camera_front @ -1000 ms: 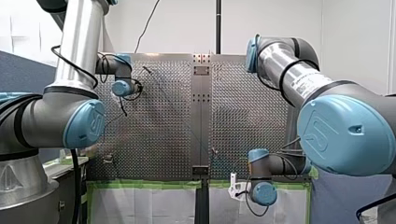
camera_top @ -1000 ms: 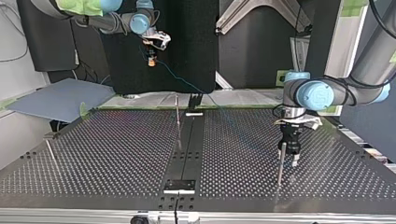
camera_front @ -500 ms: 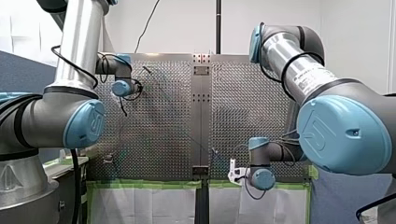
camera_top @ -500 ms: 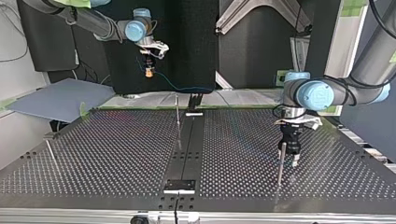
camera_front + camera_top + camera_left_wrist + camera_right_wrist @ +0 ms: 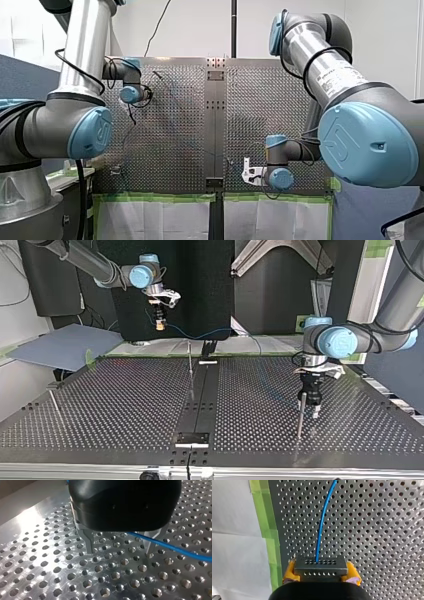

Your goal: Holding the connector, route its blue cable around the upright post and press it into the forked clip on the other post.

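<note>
**Right pincer.** Your right pincer (image 5: pixel 320 572) is clamped on the connector (image 5: pixel 319 566), with a yellow pad on each flank. This leaves the cable's exit face free. In the top view it hangs high, beyond the centre post (image 5: pixel 190 371) and to that view's left of it.

**Cable.** The blue cable (image 5: pixel 321 527) leaves the connector straight ahead. It sags loosely behind the centre post towards the top view's right. I judge the slack is there to be drawn round a post; no wrap is made yet.

**Left pincer.** Your left pincer (image 5: pixel 120 549) has its metal fingers apart, low over the surface (image 5: pixel 50 562). The cable crosses beside one finger, ungripped. It stands well to the top view's right of the centre post, just beside a second post (image 5: pixel 299 421), probably to guide the cable there.

**Forked clip.** I cannot tell which post carries the forked clip.

**Writing.** There is none on the connector or the green tape (image 5: pixel 268 540). Your right arm carries a label (image 5: pixel 332 82), but its print is too small to read.
</note>
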